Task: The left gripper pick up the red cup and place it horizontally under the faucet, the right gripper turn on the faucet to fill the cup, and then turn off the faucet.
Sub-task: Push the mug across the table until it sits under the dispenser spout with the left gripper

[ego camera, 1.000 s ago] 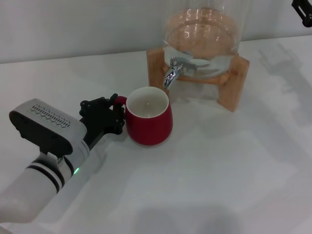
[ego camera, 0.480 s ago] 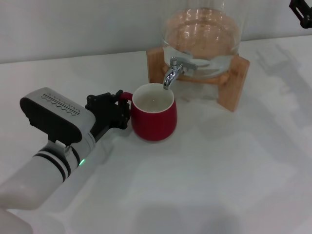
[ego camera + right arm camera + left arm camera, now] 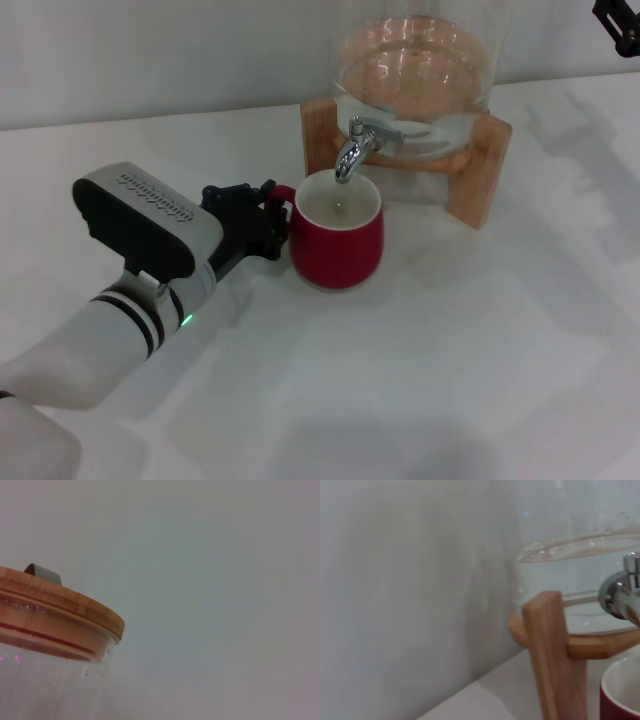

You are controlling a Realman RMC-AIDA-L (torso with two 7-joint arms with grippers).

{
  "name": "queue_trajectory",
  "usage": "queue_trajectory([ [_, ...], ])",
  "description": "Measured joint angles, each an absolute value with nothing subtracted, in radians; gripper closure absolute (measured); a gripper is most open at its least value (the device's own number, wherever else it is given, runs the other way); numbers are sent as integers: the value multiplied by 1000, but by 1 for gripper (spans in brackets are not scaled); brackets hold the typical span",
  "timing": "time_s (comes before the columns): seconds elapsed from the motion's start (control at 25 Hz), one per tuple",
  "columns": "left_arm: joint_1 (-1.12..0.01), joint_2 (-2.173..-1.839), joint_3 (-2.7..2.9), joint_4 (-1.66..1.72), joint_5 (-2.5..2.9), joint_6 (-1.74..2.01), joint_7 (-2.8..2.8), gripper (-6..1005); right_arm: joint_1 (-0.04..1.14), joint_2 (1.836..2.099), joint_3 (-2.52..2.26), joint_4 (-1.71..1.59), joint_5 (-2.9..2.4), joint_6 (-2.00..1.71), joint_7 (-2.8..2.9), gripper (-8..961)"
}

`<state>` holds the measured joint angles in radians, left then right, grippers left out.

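The white table (image 3: 480, 340) carries a glass dispenser (image 3: 415, 70) on a wooden stand (image 3: 480, 165), set toward the back wall. The left arm reaches in from the near left. The left gripper (image 3: 268, 222) is clamped on the handle of the red cup (image 3: 338, 243), which stands upright on the table, its open mouth directly beneath the spout of the faucet (image 3: 350, 150). The left wrist view confirms the cup rim close below the chrome fitting.

Assessment: placement is essentially complete. To finish well, the spout should sit over the middle of the mouth, not the rim, and the cup should rest flat before release.

The right gripper (image 3: 620, 22) is parked high at the far right, well apart; its fingers are partly open.
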<state>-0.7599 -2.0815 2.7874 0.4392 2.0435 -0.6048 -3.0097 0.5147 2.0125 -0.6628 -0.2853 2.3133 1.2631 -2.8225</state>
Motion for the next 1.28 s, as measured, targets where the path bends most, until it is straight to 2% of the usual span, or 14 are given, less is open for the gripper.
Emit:
queue_trajectory([
  [1.28,-786,-2082,2726,425,2056,-504,-3010,898,518,2014,-687,-274,2313,1262,-2822,306],
])
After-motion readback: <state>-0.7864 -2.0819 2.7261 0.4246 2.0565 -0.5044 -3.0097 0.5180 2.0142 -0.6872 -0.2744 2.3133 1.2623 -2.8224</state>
